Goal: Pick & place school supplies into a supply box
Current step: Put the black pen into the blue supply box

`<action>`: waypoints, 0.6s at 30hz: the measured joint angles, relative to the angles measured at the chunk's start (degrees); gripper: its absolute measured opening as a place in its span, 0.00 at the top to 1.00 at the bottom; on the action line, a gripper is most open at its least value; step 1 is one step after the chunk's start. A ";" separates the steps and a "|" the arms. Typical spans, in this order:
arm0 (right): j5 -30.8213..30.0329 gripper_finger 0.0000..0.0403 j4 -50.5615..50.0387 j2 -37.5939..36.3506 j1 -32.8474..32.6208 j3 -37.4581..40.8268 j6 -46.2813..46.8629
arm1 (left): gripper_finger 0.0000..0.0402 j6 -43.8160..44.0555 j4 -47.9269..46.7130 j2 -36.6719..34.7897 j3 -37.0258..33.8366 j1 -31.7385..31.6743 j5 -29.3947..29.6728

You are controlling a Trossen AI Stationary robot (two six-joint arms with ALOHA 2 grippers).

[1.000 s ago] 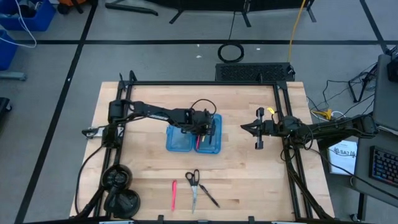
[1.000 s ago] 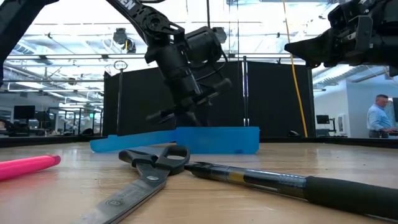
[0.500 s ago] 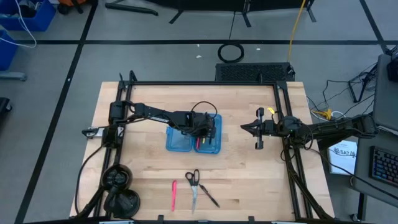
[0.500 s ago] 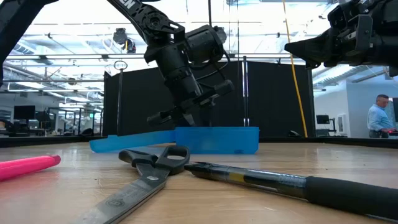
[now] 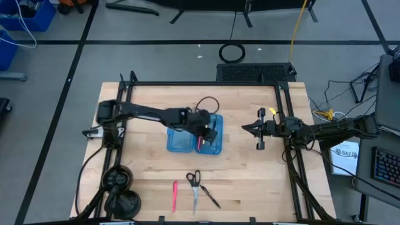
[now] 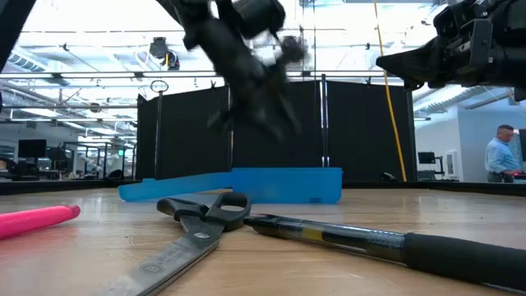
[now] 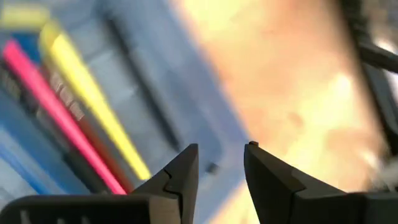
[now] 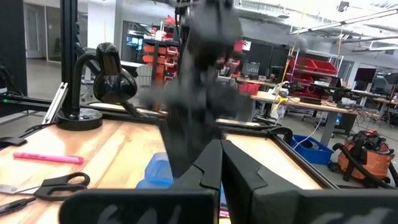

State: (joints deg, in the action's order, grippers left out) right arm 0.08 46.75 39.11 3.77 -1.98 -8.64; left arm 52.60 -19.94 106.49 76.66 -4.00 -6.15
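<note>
The blue supply box (image 5: 194,140) lies open at the table's middle, with both halves flat on the wood. A pink pen (image 7: 59,112) and a yellow pen (image 7: 93,99) lie in its right half. My left gripper (image 7: 221,163) hovers open above that half with nothing between its fingers; the low view shows it blurred (image 6: 255,66), well above the box (image 6: 246,185). Near the front edge, a pink pen (image 5: 175,195), scissors (image 5: 194,186) and a black pen (image 5: 210,197) lie flat on the table. My right gripper (image 5: 245,128) waits shut, in the air to the right of the box.
A black round-based stand (image 5: 119,190) sits at the table's front left corner. Black frame rails (image 5: 206,84) run along the far edge and both sides. A person (image 6: 498,152) stands in the room beyond the table, at the right.
My left gripper has gone up, away from the supply box, and is blurred from moving. The box and the supplies near the front edge have stayed where they were.
</note>
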 joint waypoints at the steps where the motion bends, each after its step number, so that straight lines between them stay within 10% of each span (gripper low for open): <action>1: 0.00 1.00 0.15 -0.02 0.00 0.00 -0.16 | 0.68 -3.99 -0.42 -2.22 0.00 0.20 -1.12; 9: 0.00 1.00 0.16 -0.02 0.00 0.00 -3.24 | 0.68 -36.46 -13.05 -21.98 -0.28 6.19 6.96; 18: 0.00 1.00 5.17 0.03 0.00 0.01 -6.72 | 0.68 -43.48 -24.45 -28.32 -2.70 8.91 21.61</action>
State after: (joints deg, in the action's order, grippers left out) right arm 0.08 51.92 39.13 3.77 -1.97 -15.36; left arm 9.12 -44.39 78.17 73.96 4.91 15.46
